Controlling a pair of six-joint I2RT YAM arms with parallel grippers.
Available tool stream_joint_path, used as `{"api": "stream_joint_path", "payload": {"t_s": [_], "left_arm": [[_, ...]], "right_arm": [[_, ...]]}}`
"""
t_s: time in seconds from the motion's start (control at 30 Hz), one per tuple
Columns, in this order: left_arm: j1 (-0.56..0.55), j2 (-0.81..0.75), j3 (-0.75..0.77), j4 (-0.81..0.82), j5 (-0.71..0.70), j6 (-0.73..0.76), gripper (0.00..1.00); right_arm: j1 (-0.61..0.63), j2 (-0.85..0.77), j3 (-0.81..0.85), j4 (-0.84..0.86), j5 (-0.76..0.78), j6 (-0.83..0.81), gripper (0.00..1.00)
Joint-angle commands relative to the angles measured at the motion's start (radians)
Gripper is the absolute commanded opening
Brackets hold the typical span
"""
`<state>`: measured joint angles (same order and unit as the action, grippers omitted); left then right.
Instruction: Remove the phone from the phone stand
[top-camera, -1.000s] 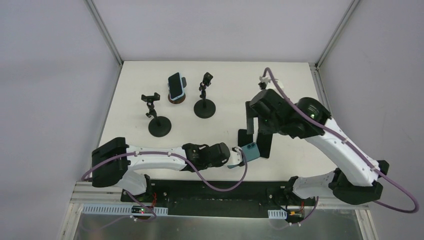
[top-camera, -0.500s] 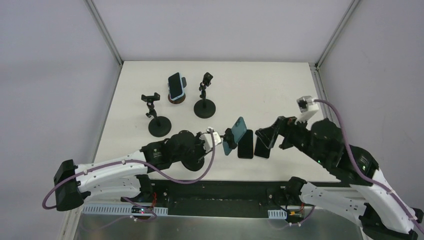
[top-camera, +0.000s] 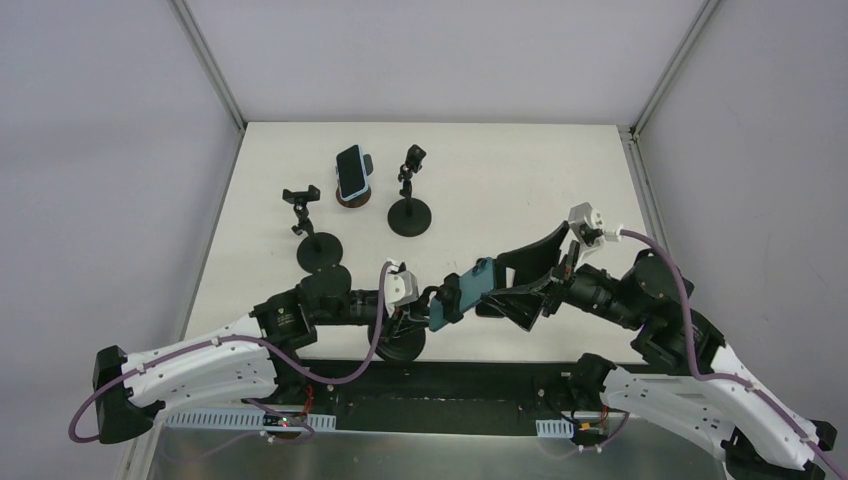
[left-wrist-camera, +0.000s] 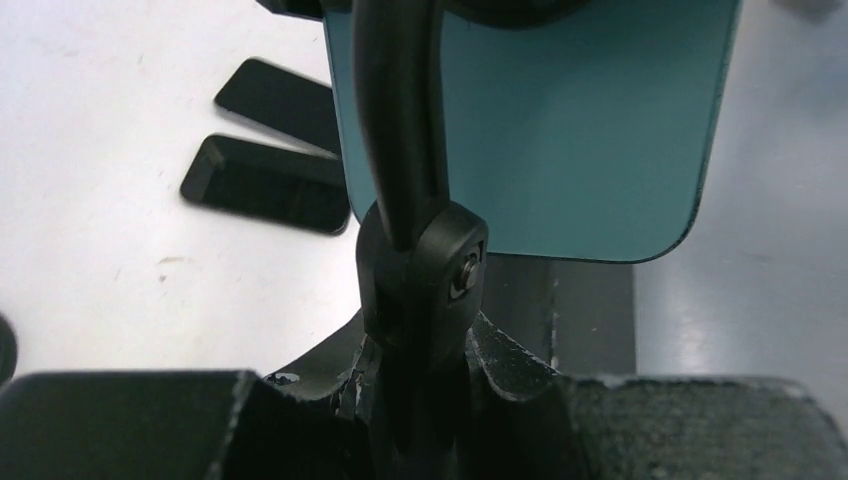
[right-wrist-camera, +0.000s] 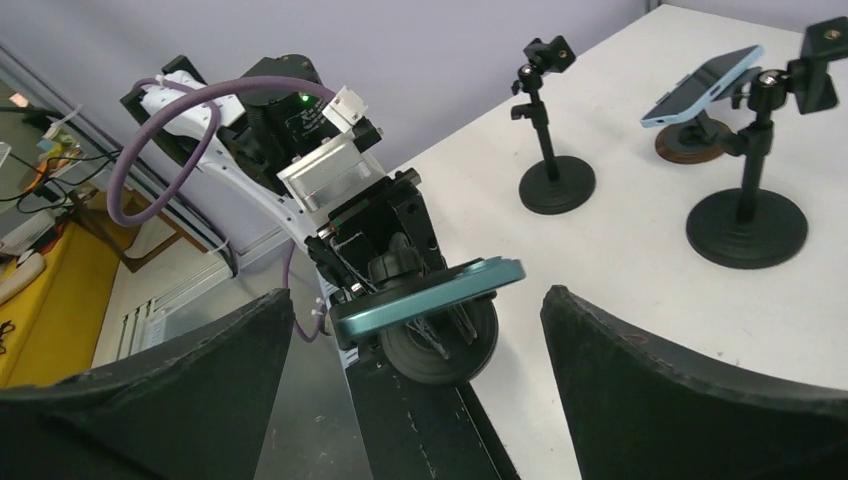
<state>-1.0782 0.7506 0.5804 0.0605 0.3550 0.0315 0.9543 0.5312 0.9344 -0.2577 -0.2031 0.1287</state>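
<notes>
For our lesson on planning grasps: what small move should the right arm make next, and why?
Probably ease the open right gripper forward around the teal phone: the left gripper grips the stand by its stem, and the phone sits in its clamp.

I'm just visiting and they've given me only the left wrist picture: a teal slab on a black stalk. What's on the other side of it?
Observer: The right gripper. Its jaws are wide open and aimed at that teal phone, and as far as I can tell they are not touching it.
Operator: Where is the foot of the stalk?
Observer: The left gripper holds the phone stand tipped over, with its round base turned toward the right wrist camera.
Operator: Are there any more stands around?
Observer: Yes. At the far side of the table there are two empty stands, and between them another phone is propped on a round brown base.
</notes>
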Motion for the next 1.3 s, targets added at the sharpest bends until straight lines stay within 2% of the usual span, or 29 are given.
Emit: {"api": "stream_joint_path", "payload": {"t_s": [0.0,0.4,0.7,0.8,0.87,1.1,1.13,1.2,1.23,1.27], "left_arm": [[0.006,-0.047,0.038,0.188,0.126,-0.028,0.0],[0.006,-0.048,0.02,0.349,0.138,-0.125,0.0],[0.006,-0.01,0.024,0.376,0.159,-0.14,0.0],[0.006,-0.006,0.018,0.379,0.158,-0.144,0.0],[0.006,0.0,0.013,0.38,0.16,-0.143,0.0],[0.008,0.023,-0.022,0.379,0.155,-0.12,0.0],[0.008,0.026,-0.03,0.378,0.154,-0.117,0.0],[0.009,0.044,-0.041,0.377,0.159,-0.115,0.0],[0.009,0.053,-0.044,0.374,0.167,-0.114,0.0],[0.009,0.065,-0.045,0.371,0.175,-0.113,0.0]], "right_arm": [[-0.001,0.026,-0.009,0.149,-0.099,-0.018,0.97],[0.005,0.073,-0.128,0.426,-0.215,0.101,0.97],[0.046,0.144,-0.087,0.478,-0.209,0.074,0.95],[0.066,0.155,-0.075,0.479,-0.192,0.058,0.91],[0.077,0.164,-0.067,0.472,-0.186,0.052,0.83],[0.106,0.169,-0.004,0.338,-0.16,0.007,0.48],[0.106,0.168,0.012,0.306,-0.164,-0.001,0.38],[0.107,0.172,0.05,0.224,-0.146,-0.017,0.07],[0.107,0.175,0.081,0.178,-0.129,-0.022,0.0],[0.106,0.179,0.102,0.138,-0.114,-0.026,0.0]]}}
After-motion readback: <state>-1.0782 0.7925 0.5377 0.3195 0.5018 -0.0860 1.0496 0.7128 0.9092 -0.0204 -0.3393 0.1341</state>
